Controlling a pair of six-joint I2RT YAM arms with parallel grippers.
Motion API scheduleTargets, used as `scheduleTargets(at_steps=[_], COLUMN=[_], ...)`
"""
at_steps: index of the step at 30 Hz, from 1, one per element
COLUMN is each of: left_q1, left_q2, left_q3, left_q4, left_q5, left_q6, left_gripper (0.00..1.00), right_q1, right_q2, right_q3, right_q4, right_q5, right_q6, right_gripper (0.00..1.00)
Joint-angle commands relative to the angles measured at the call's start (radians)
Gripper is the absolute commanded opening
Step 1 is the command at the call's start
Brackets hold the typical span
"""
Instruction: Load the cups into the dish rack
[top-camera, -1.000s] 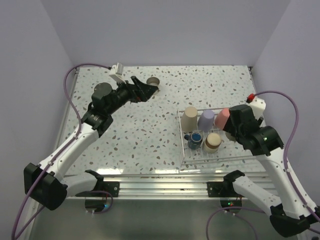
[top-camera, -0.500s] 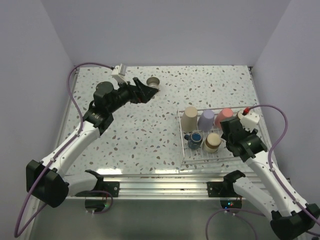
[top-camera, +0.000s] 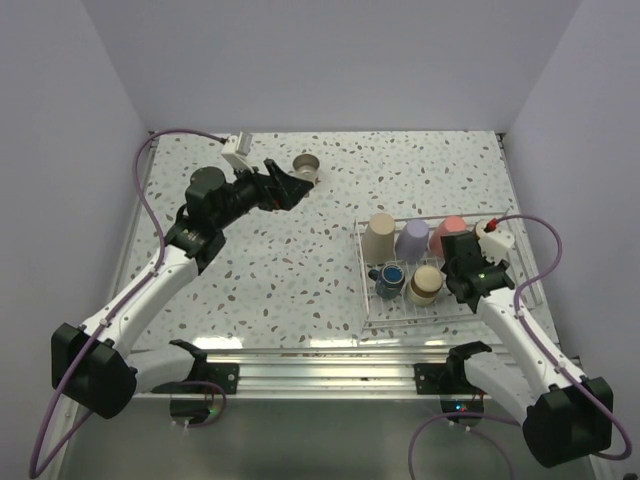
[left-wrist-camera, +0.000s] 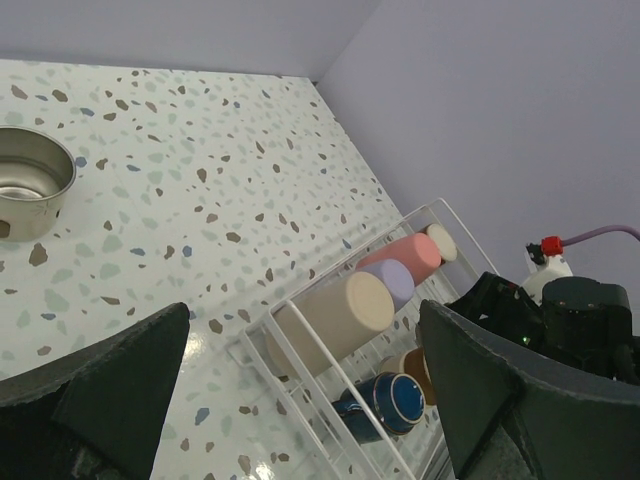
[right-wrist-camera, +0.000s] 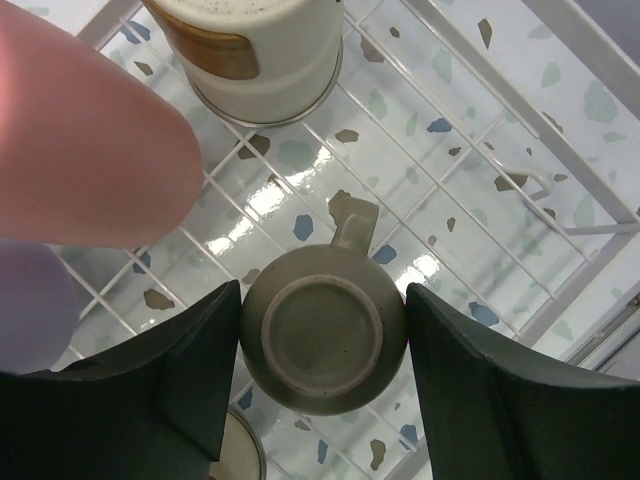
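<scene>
On the speckled table (top-camera: 300, 270), the wire dish rack (top-camera: 400, 312) sits at about 4 o'clock, in the same spot as a second ago. The right arm (top-camera: 512, 322) has changed the most: it stood tall over the rack's 3 o'clock side before, and now it is folded down low and close over the rack. The left arm (top-camera: 160, 285) has hardly moved and reaches up toward 12 o'clock. Inside the rack a beige cup (top-camera: 379, 238), a lavender cup (top-camera: 413, 240) and a coral cup (top-camera: 450, 230) lean in a row on the far side, all where they were. A blue mug (top-camera: 390, 277) and a tan cup (top-camera: 426, 284) stand in front of them. The left gripper (top-camera: 296, 183) is spread wide and holds nothing. One steel cup (top-camera: 306, 164) stands on the table just past it, toward 1 o'clock, not touching it and not moved. The right gripper (right-wrist-camera: 322, 312) is squeezed onto a small grey mug (right-wrist-camera: 322, 350), with a dark finger pressed on each side. In the right wrist view the mug is over the rack's wire floor, with its handle pointing to 12 o'clock. I cannot tell if the mug touches the wires.
</scene>
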Motion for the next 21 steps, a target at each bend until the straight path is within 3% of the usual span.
scheduleTargets(at_steps=[1, 5, 9, 12, 13, 16, 17, 21], left_q1=[0.008, 0.008, 0.008, 0.008, 0.008, 0.008, 0.01, 0.008], left_q2=[-0.027, -0.026, -0.01, -0.009, -0.009, -0.009, -0.01, -0.009], left_q3=[-0.005, -0.011, -0.009, -0.011, -0.014, -0.012, -0.012, -0.008], left_q4=[0.01, 0.018, 0.018, 0.015, 0.015, 0.004, 0.001, -0.008], left_q5=[-0.004, -0.012, -0.013, -0.015, -0.016, -0.024, -0.025, -0.031], left_q6=[0.035, 0.035, 0.027, 0.024, 0.022, 0.027, 0.029, 0.038], left_gripper=[1.0, 1.0, 1.0, 1.0, 1.0, 1.0, 1.0, 1.0], right_q1=[-0.012, -0.013, -0.015, -0.015, -0.015, -0.015, -0.013, -0.013], right_q2=[0.023, 0.043, 0.056, 0.063, 0.063, 0.059, 0.054, 0.043], right_q3=[-0.006, 0.012, 0.028, 0.031, 0.031, 0.029, 0.029, 0.041], right_q4=[0.114, 0.107, 0.08, 0.071, 0.071, 0.065, 0.064, 0.051], right_q5=[-0.005, -0.011, -0.031, -0.043, -0.048, -0.063, -0.063, -0.074], right_q6=[-0.005, -0.014, -0.014, -0.012, -0.011, -0.011, -0.011, -0.011], right_gripper=[0.0, 0.0, 0.13, 0.3, 0.43, 0.59, 0.69, 0.83])
